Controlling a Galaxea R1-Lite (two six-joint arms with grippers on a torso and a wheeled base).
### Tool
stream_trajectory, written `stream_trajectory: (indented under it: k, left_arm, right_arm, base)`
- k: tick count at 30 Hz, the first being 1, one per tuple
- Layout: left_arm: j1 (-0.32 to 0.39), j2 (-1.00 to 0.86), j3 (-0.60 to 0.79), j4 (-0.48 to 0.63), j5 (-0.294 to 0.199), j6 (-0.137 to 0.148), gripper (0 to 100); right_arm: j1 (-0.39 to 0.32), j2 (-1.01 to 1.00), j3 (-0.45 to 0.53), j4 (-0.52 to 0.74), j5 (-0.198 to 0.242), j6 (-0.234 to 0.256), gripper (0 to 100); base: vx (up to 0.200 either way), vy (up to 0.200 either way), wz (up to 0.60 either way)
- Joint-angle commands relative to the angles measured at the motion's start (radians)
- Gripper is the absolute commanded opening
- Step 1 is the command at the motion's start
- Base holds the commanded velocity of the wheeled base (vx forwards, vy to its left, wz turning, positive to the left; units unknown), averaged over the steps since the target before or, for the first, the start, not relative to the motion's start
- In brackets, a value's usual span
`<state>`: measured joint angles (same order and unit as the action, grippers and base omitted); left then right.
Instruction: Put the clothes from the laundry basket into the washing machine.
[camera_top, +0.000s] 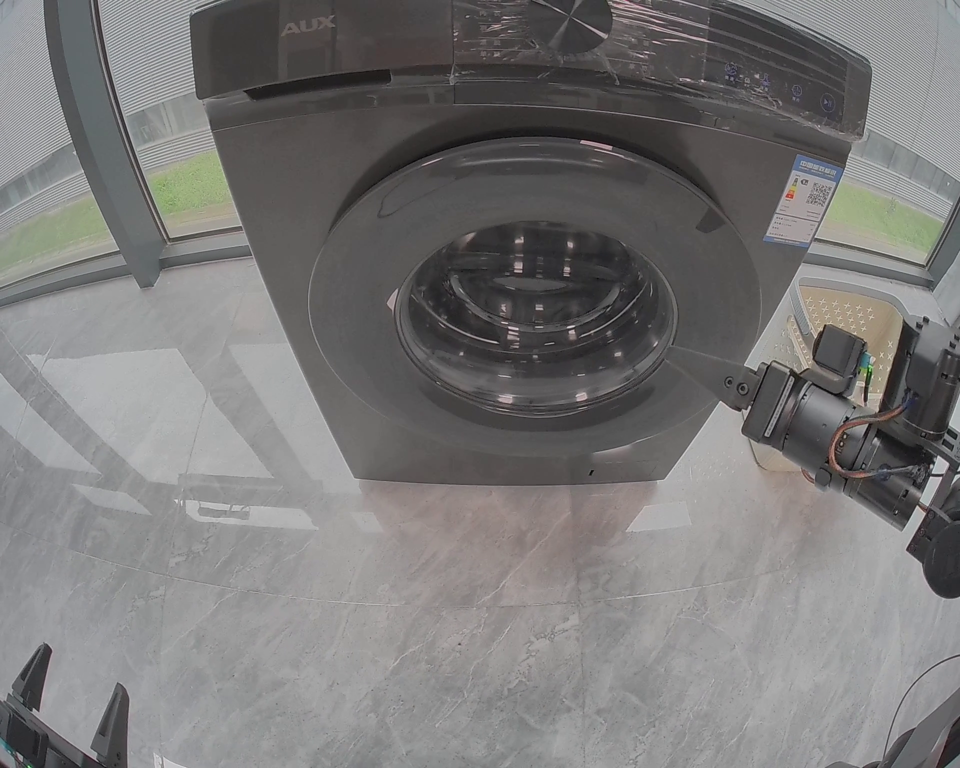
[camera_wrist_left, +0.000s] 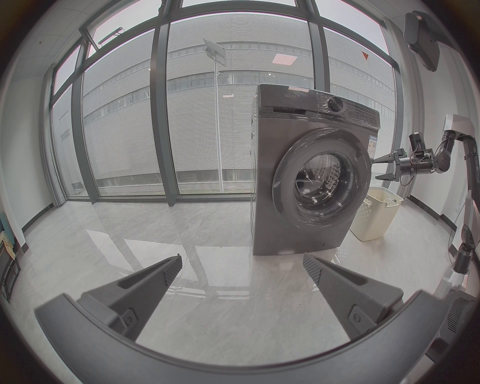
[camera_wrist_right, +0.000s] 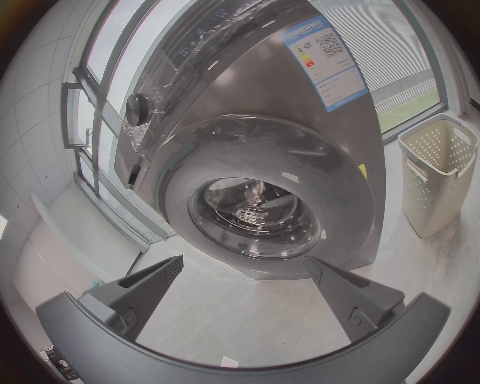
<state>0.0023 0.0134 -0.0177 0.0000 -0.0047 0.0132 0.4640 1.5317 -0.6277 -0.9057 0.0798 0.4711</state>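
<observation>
As the round glass door (camera_top: 535, 320) of the grey front-loading washing machine (camera_top: 280, 200) is shut, the right gripper (camera_wrist_right: 241, 262) is held spread at the door's right edge, evidently for opening it.

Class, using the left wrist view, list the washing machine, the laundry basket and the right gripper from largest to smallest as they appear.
1. washing machine
2. laundry basket
3. right gripper
All three stand similarly far off, so nearness hardly skews this.
</observation>
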Motion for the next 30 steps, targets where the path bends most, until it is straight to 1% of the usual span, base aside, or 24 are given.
stream_trajectory:
  k: [1, 5, 14, 15, 17, 22, 26, 28, 30]
  left_arm:
    - [-0.001, -0.009, 0.018, 0.0, -0.001, -0.001, 100]
    - [0.001, -0.009, 0.018, 0.0, -0.001, -0.001, 100]
    - [-0.001, -0.009, 0.018, 0.002, -0.001, -0.002, 100]
    - [-0.001, -0.009, 0.018, 0.0, -0.001, -0.002, 100]
    - [0.001, -0.009, 0.018, 0.0, -0.001, -0.002, 100]
    - [0.001, -0.009, 0.018, 0.0, -0.001, -0.006, 100]
    - [-0.001, -0.009, 0.018, 0.0, -0.001, -0.004, 100]
    - [-0.001, -0.009, 0.018, 0.0, -0.001, -0.004, 100]
    - [-0.001, -0.009, 0.018, 0.0, -0.001, -0.004, 100]
  right_arm:
    - [0.007, -0.021, -0.009, -0.001, 0.0, -0.002, 100]
    - [0.007, -0.021, -0.032, -0.001, 0.0, -0.003, 100]
    - [0.001, -0.008, -0.064, -0.001, -0.005, -0.002, 100]
    - [0.001, -0.007, -0.067, -0.001, -0.009, -0.003, 100]
    - [0.005, 0.001, -0.084, 0.001, -0.032, -0.003, 100]
    - [-0.007, 0.025, -0.118, -0.001, -0.046, -0.002, 100]
    - [-0.015, 0.034, -0.141, 0.001, -0.091, -0.003, 100]
    - [-0.018, 0.048, -0.144, -0.001, -0.104, -0.003, 100]
    - [-0.018, 0.053, -0.144, -0.001, -0.106, -0.002, 100]
  base:
    - [0.0, 0.0, 0.0]
    - [0.0, 0.0, 0.0]
    - [0.2, 0.0, 0.0]
    - [0.2, 0.0, 0.0]
    - [0.2, 0.0, 0.0]
    - [0.0, 0.0, 0.0]
    - [0.0, 0.0, 0.0]
    - [0.0, 0.0, 0.0]
    - [0.0, 0.0, 0.0]
